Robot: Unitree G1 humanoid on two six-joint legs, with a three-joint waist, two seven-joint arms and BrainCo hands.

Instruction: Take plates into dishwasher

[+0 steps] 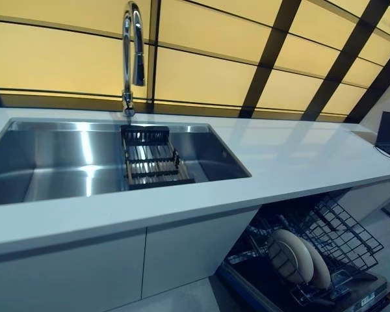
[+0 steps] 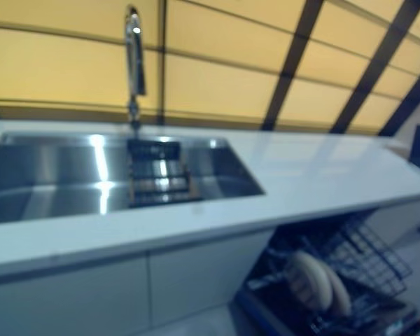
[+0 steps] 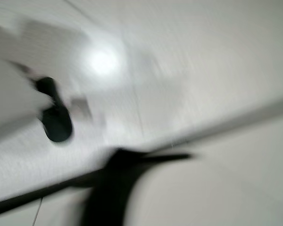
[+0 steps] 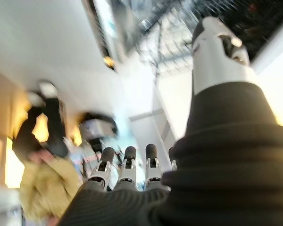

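With two plates (image 1: 298,259) already standing in the open dishwasher's lower rack (image 1: 341,237) and none on the counter (image 1: 292,156), loading looks finished; right hand (image 4: 127,165) fingers straight, empty; left hand's fingers cannot be told.

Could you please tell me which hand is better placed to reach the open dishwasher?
Probably the right: the dishwasher rack with its plates lies on the robot's right, and the right hand shows open and empty. The left wrist view is too blurred to judge.
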